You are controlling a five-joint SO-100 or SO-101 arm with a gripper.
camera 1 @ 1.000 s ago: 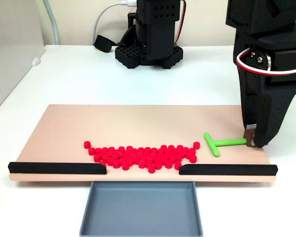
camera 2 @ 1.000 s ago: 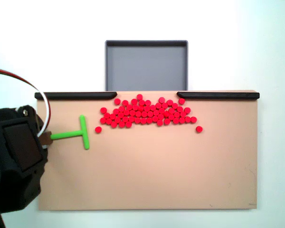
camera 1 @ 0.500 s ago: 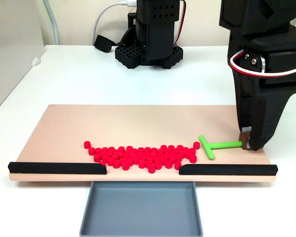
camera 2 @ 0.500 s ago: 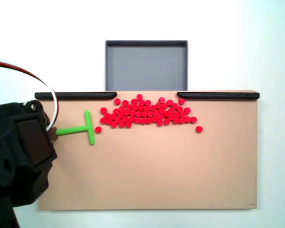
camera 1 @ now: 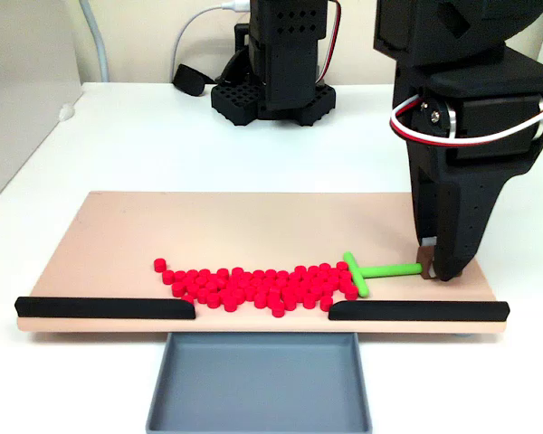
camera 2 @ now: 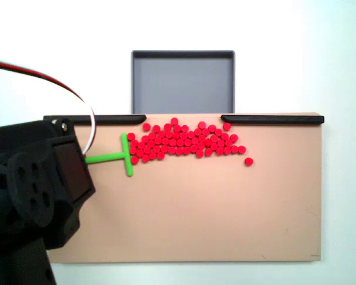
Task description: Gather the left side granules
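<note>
Many small red granules (camera 1: pixel 253 285) lie in a band on the beige board (camera 1: pixel 208 221), just behind the gap between two black rails. From above the granules (camera 2: pixel 184 141) form a wide heap, with one stray granule (camera 2: pixel 248 161) apart at its right. A green T-shaped tool (camera 1: pixel 373 271) lies flat, and its crossbar touches the right end of the heap. My gripper (camera 1: pixel 430 269) is shut on the end of the tool's stem, tips down at the board. In the fixed view from above, the tool (camera 2: pixel 115 157) sticks out from under the black arm (camera 2: pixel 35 190), crossbar against the heap's left end.
Two black rails (camera 1: pixel 104 307) (camera 1: pixel 416 310) line the board's front edge with a gap between them. A grey tray (camera 1: pixel 258 384) sits below that gap, seen from above as the tray (camera 2: pixel 183 83). Another black arm base (camera 1: pixel 276 63) and cables stand behind the board.
My gripper has slid the green tool along the board toward the heap. The crossbar has swept the lone granule at that end into the pile and now touches it.
</note>
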